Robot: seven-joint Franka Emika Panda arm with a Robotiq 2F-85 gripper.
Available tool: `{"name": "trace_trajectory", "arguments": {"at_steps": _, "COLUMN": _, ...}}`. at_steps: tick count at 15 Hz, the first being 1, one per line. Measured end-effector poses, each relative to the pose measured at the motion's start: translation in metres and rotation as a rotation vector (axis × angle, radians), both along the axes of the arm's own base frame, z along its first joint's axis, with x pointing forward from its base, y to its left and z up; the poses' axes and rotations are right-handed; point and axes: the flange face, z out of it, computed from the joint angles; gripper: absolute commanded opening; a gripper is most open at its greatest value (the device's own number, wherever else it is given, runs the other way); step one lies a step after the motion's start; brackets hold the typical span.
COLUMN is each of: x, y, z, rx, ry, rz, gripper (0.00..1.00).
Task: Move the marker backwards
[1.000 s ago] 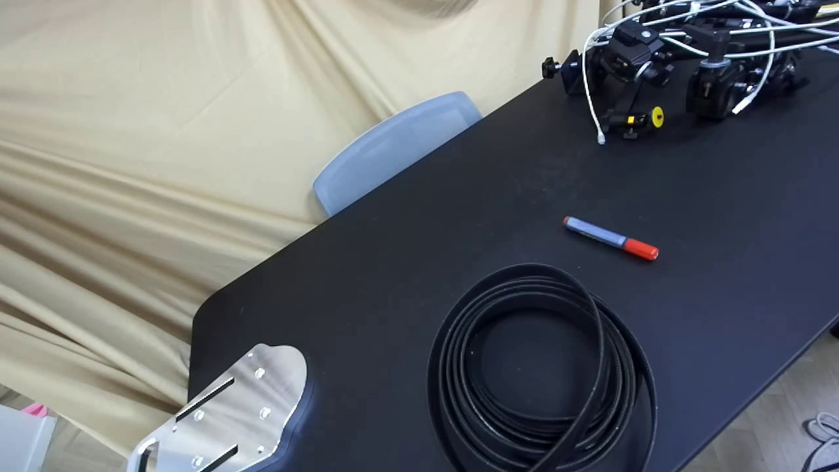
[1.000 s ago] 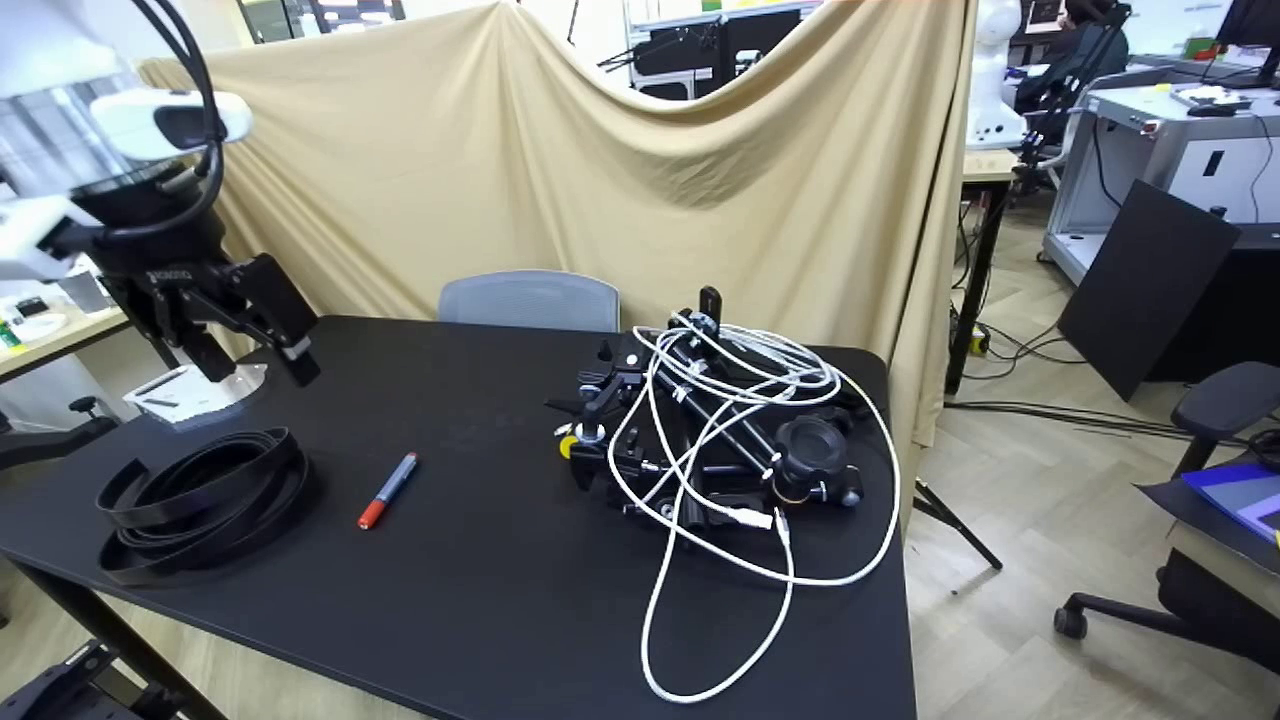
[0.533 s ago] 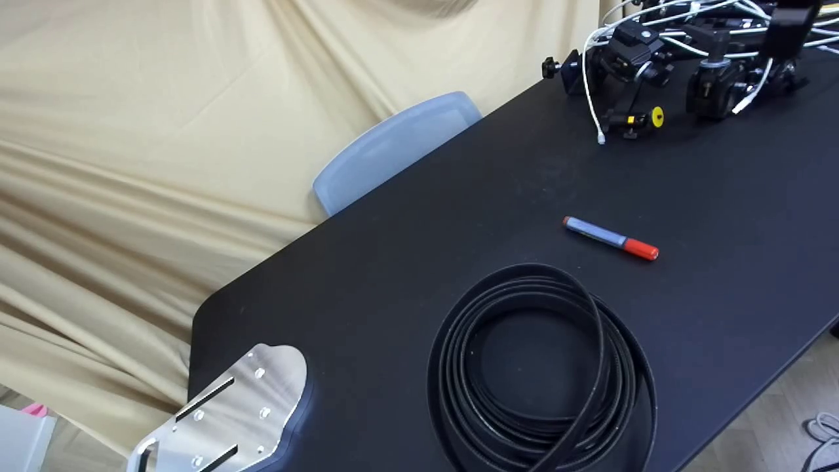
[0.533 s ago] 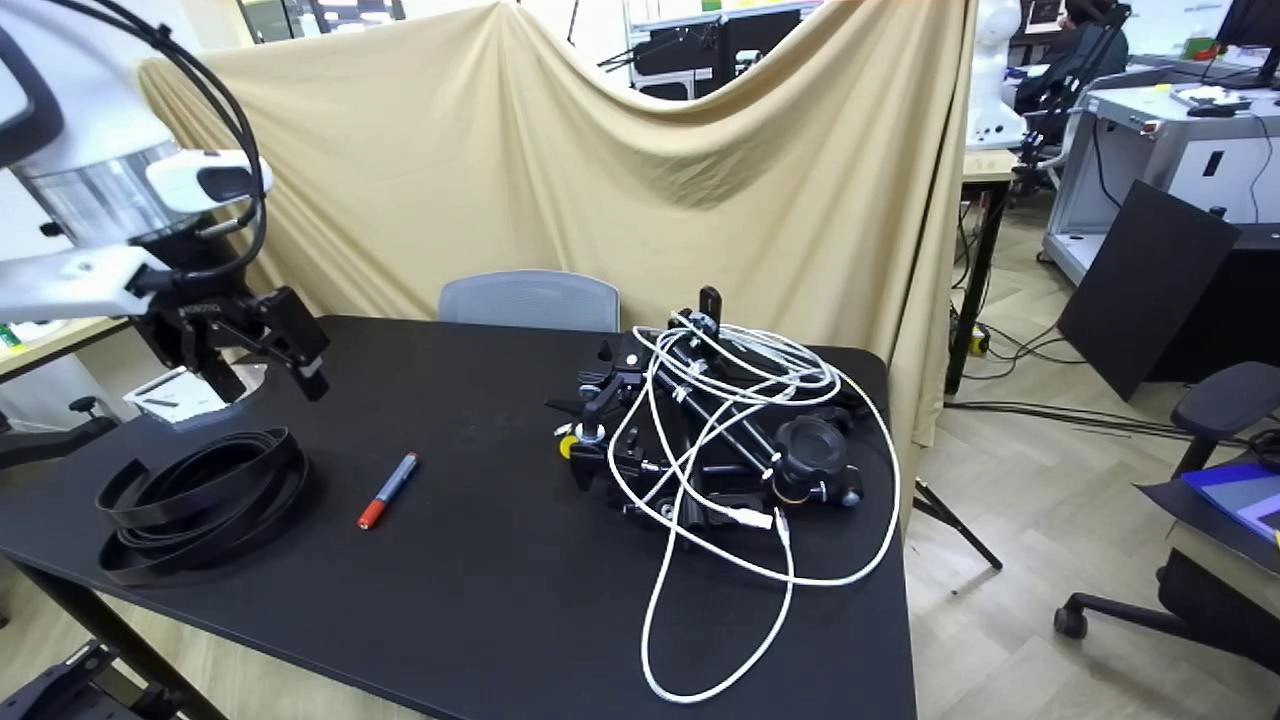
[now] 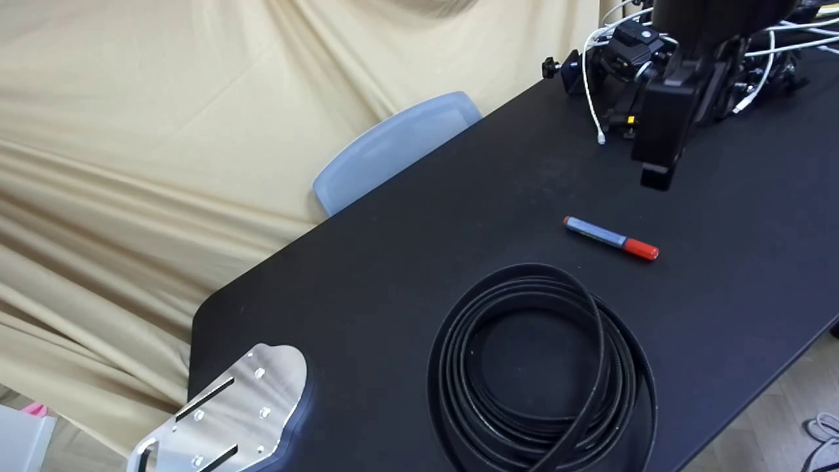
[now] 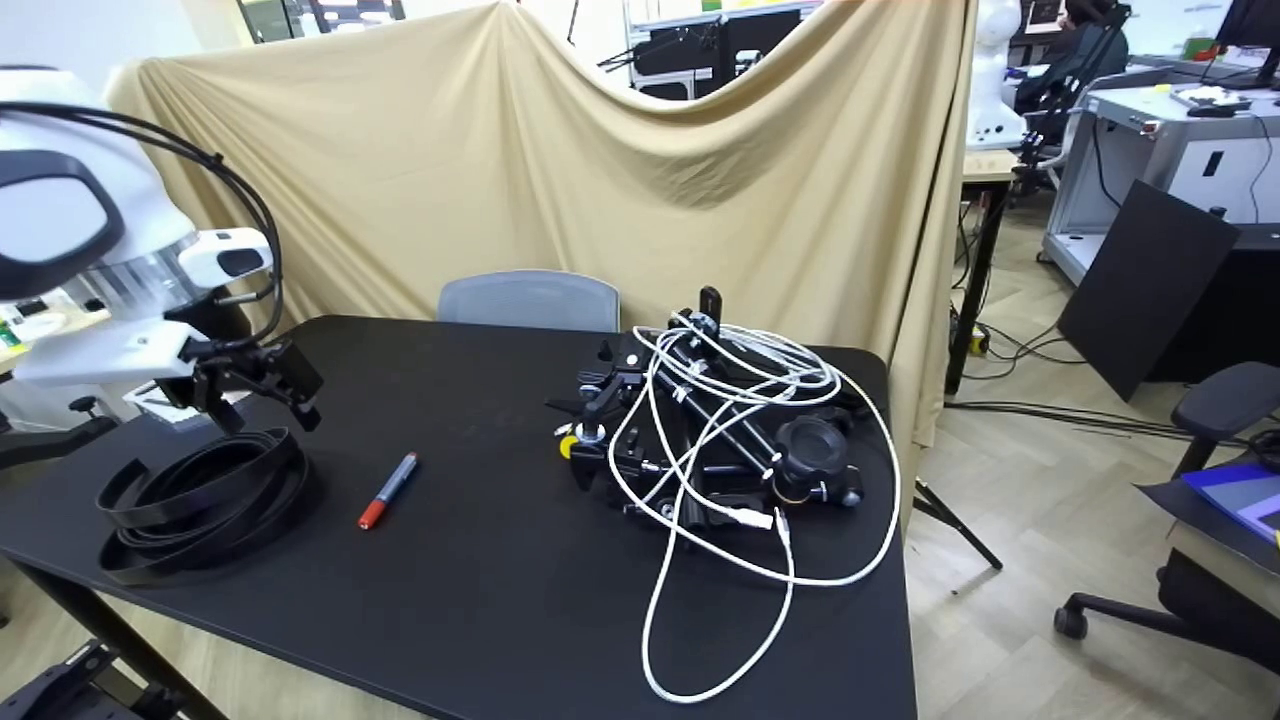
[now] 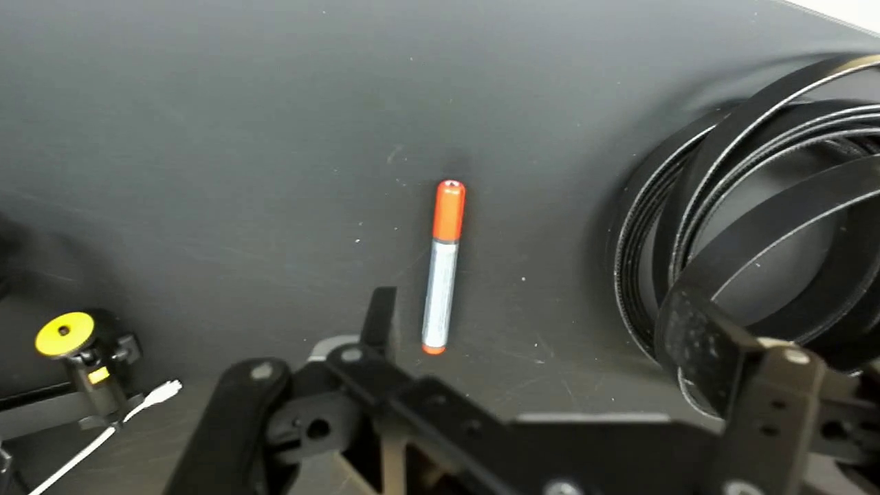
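Gripper (image 7: 540, 323), nearest in the wrist view, hangs above the table (image 6: 500, 600) with jaws spread wide, holding nothing, presumably to drop around the marker (image 7: 443, 268). It lies flat on the table, length crossing the closing direction, which suits a grasp mid-body, but nearer one jaw, so a sideways shift is likely needed. Cable coil (image 5: 455, 370) lies near it on one side, not touching, maybe a snag for the jaw there; farther off, opposite, mounting gear (image 6: 735, 425) is probably just parked.
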Motion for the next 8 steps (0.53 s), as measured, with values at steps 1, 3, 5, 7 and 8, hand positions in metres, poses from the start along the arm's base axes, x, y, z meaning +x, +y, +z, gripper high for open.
{"name": "trace_trajectory", "arguments": {"at_steps": 1, "x": 0.002, "y": 0.004, "z": -0.01, "rx": -0.001, "ry": 0.008, "rz": 0.001, "gripper": 1.0}}
{"name": "trace_trajectory", "arguments": {"at_steps": 3, "x": 0.005, "y": 0.008, "z": -0.031, "rx": -0.001, "ry": 0.021, "rz": 0.002, "gripper": 1.0}}
{"name": "trace_trajectory", "arguments": {"at_steps": 5, "x": 0.01, "y": 0.01, "z": -0.048, "rx": -0.002, "ry": 0.022, "rz": -0.004, "gripper": 1.0}}
{"name": "trace_trajectory", "arguments": {"at_steps": 7, "x": 0.016, "y": 0.011, "z": -0.062, "rx": -0.005, "ry": 0.01, "rz": -0.011, "gripper": 1.0}}
{"name": "trace_trajectory", "arguments": {"at_steps": 8, "x": 0.019, "y": 0.01, "z": -0.068, "rx": -0.006, "ry": 0.001, "rz": -0.013, "gripper": 1.0}}
